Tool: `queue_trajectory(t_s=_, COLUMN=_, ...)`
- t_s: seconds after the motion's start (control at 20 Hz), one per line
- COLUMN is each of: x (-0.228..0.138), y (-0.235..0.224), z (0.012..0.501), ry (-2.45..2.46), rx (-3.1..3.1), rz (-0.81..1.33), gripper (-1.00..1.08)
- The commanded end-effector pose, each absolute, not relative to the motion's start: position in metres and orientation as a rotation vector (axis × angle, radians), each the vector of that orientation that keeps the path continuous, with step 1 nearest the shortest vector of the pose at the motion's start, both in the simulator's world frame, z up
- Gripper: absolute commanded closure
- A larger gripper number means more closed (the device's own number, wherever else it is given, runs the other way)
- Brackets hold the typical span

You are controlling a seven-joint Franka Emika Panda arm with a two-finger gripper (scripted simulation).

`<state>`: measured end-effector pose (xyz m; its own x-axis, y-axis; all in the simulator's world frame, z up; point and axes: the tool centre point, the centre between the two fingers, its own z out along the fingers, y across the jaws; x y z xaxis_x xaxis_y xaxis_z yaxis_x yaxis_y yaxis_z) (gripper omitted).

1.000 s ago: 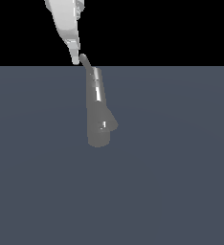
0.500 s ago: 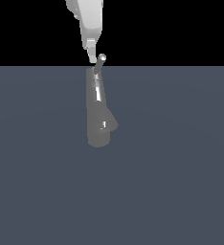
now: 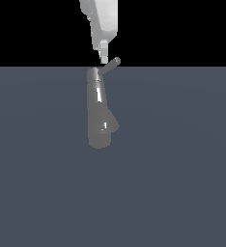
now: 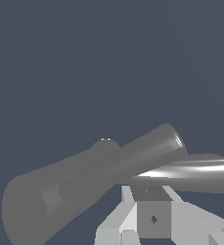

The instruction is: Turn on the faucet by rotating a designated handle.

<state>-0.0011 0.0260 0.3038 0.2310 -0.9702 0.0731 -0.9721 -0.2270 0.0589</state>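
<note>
Grey faucet on flat slate-blue floor, black backdrop; gripper at handle, grip indiscernible

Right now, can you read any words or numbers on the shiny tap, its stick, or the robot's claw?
No text anywhere: none can be read in either view.
faucet: plain grey metal, only bright highlights.
handle: bare grey rod, no marks.
claw: plain white, no label; the wrist view shows only a small dark spot, not a letter.
</note>
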Motion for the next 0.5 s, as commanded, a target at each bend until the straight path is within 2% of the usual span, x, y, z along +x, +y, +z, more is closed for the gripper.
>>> queue_trajectory(t_s=0.0, x=0.008, y=0.012, z=0.297, ry=-1.907, rx=2.376, rz=0.027, gripper=1.08)
queue_trajectory(t_s=0.45, x=0.034, y=-0.018, z=0.285, ry=-1.923, rx=2.359, rz=0.025, gripper=1.08)
